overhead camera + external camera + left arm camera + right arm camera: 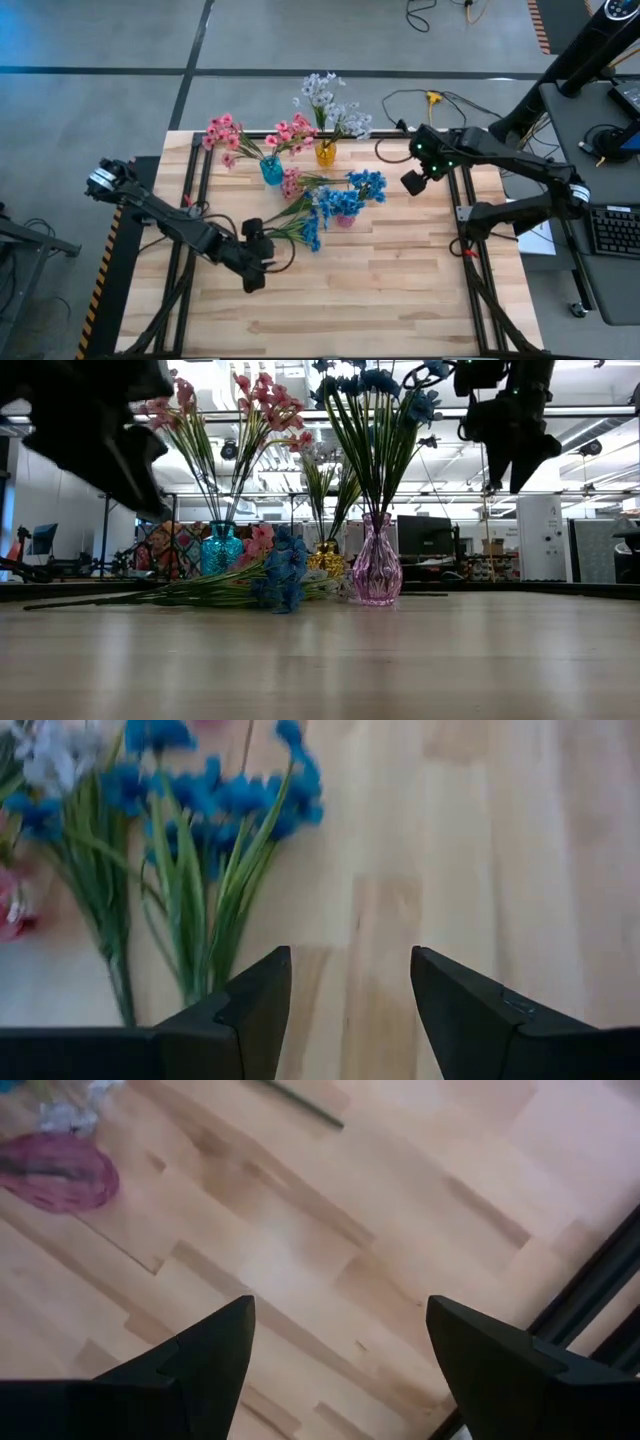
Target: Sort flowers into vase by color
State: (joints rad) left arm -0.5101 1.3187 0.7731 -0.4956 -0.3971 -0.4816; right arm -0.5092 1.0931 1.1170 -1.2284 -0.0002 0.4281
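Three vases stand on the wooden table: a teal one with pink flowers, a yellow one with pale white-lavender flowers, and a pink one with blue flowers. Loose flowers lie flat between them, blue blooms and a pink spray, the blue blooms' stems toward the left. My left gripper is open, low over bare wood just short of the loose stems. My right gripper hangs open, high over the table's right part, the pink vase off to its side.
Black frame rails run along the table's left and right sides. A cable trails off the far edge. Bare wood stretches across the near half of the table.
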